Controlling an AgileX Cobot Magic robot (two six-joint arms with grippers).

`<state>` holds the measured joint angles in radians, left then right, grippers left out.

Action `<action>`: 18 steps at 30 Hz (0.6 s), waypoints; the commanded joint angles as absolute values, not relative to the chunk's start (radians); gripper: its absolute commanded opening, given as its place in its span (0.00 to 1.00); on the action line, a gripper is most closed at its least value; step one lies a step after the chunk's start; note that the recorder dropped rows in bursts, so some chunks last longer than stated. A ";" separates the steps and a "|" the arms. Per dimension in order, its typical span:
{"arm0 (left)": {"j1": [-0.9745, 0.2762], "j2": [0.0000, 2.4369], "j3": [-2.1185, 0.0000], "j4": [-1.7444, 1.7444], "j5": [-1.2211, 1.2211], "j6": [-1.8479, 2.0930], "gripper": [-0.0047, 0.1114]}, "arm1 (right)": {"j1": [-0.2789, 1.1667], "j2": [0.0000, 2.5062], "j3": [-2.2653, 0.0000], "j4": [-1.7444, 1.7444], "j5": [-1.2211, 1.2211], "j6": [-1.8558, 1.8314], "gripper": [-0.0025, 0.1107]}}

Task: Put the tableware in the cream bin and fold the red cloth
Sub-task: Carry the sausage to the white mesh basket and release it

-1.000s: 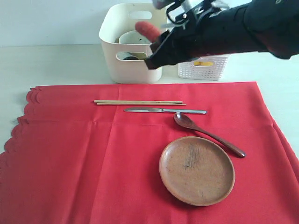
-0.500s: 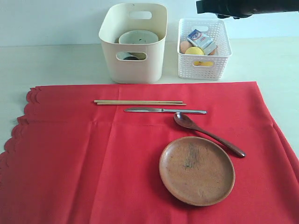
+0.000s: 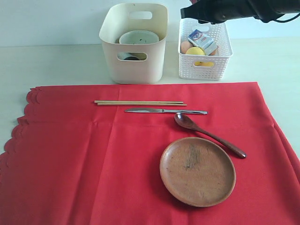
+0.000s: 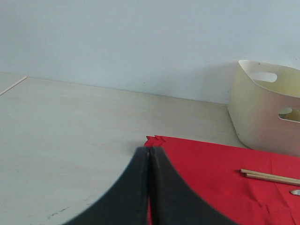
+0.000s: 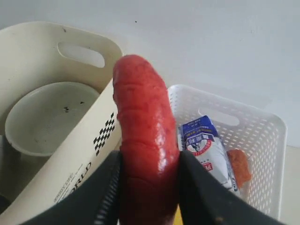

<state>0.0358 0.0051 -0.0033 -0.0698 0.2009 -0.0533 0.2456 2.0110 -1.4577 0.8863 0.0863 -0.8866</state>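
The red cloth [image 3: 93,164] lies spread flat on the table. On it rest the wooden chopsticks [image 3: 140,102], the slim metal knife [image 3: 164,111], the dark wooden spoon [image 3: 208,135] and the round brown plate [image 3: 197,171]. Behind the cloth stands the cream bin [image 3: 133,65], with the pale bowl [image 3: 138,36] inside it. My right gripper [image 5: 149,164] is shut on a red sausage [image 5: 145,112], above the white basket. My left gripper [image 4: 150,152] is shut and empty, near a corner of the cloth [image 4: 211,164].
A white lattice basket [image 3: 206,68] with a lemon, an egg and a packet stands right of the cream bin. My right arm [image 3: 234,8] reaches in along the top edge above it. Bare pale table lies left of the cloth and behind it.
My right arm swung from in front of the cream bin up and to the right. It now hangs over the white basket, still holding the sausage. Nothing on the cloth moved.
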 commanded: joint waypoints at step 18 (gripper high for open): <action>0.037 0.000 0.000 -0.073 0.199 -0.048 0.04 | 0.242 2.136 -1.506 0.931 -0.105 -0.885 0.19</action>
